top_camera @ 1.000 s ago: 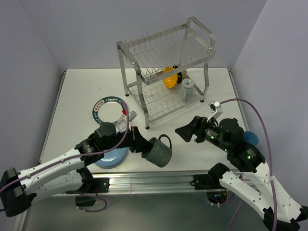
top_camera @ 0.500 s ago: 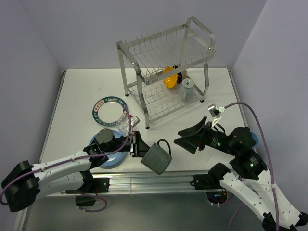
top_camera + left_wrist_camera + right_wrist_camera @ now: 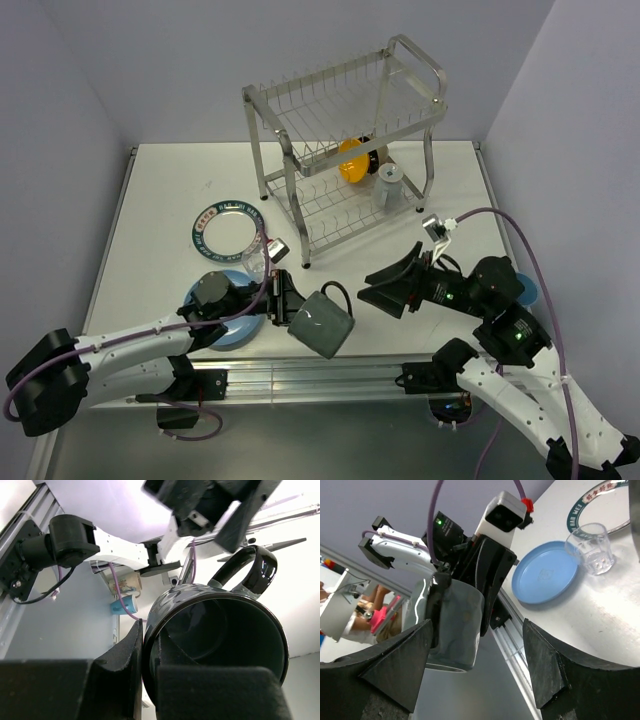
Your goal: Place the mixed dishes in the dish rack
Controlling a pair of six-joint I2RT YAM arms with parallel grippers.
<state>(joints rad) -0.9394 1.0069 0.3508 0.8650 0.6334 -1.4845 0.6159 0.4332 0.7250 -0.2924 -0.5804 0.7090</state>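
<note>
Two tiers of silver wire make up the dish rack (image 3: 345,120) at the upper centre of the top view. Its lower shelf carries the orange bowl (image 3: 350,161) and the pale grey-blue mug (image 3: 388,186). Left of it on the table lies the white plate with dark green patterned rim (image 3: 228,226). Lower down is the light blue plate (image 3: 243,325), partly under the left arm.

At lower centre we see the dark mug (image 3: 322,323) held tilted. The left gripper (image 3: 292,308) pinches its wall with one finger inside the mouth, and the handle is turned toward the right gripper (image 3: 392,287). That one stands spread wide just right of the mug, which sits left of centre, partly behind the left finger, in the right wrist view. We judge that a handover is coming.

The clear glass (image 3: 256,262) stands beside the blue plate. Lettering on the patterned rim can be partly read in the right wrist view.
</note>
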